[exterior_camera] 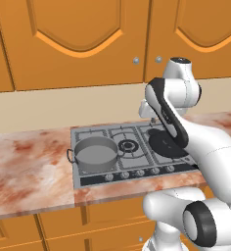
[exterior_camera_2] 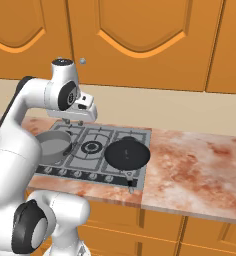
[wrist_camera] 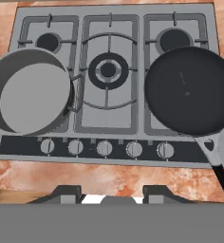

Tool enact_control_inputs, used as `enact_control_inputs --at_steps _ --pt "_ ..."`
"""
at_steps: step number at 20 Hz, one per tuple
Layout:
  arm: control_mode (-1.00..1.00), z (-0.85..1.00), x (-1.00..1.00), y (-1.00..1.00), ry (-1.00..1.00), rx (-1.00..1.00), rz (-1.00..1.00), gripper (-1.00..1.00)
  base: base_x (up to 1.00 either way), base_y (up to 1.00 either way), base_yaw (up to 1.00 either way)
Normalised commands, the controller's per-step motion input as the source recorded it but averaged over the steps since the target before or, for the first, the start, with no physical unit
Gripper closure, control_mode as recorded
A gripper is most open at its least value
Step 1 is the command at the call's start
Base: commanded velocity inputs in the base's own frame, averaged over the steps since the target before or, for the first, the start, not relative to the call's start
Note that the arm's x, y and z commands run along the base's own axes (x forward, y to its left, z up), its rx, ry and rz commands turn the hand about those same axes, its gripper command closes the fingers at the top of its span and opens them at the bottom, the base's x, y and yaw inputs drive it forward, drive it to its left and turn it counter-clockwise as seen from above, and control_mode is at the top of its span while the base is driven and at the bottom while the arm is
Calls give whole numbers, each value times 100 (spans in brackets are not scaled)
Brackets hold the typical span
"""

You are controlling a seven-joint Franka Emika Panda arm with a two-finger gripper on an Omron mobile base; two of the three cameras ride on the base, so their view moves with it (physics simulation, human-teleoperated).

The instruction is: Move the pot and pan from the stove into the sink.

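Grey pot [wrist_camera: 31, 92], black pan [wrist_camera: 187, 90], one each

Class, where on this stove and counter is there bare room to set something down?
Free: the middle burner between pot and pan, and the counter beside the pan's side of the stove. Crowded: both outer burners in front, under pot and pan.
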Motion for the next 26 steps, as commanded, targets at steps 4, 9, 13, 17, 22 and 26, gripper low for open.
enact_control_inputs --at_steps 4,9,13,17,22,26 --pt "-100 -3 -2 -5 0 0 0 -100 0 0 0" --pt "-100 -10 -14 -27 0 0 0 -100 0 0 0" --pt "-100 -12 -25 -44 0 2 0 -100 0 0 0" --pt "-100 -18 -26 -52 0 2 0 -100 0 0 0" --pt "-100 -24 -22 -55 0 0 0 -100 0 0 0" --pt "-100 -26 -18 -55 0 0 0 -100 0 0 0"
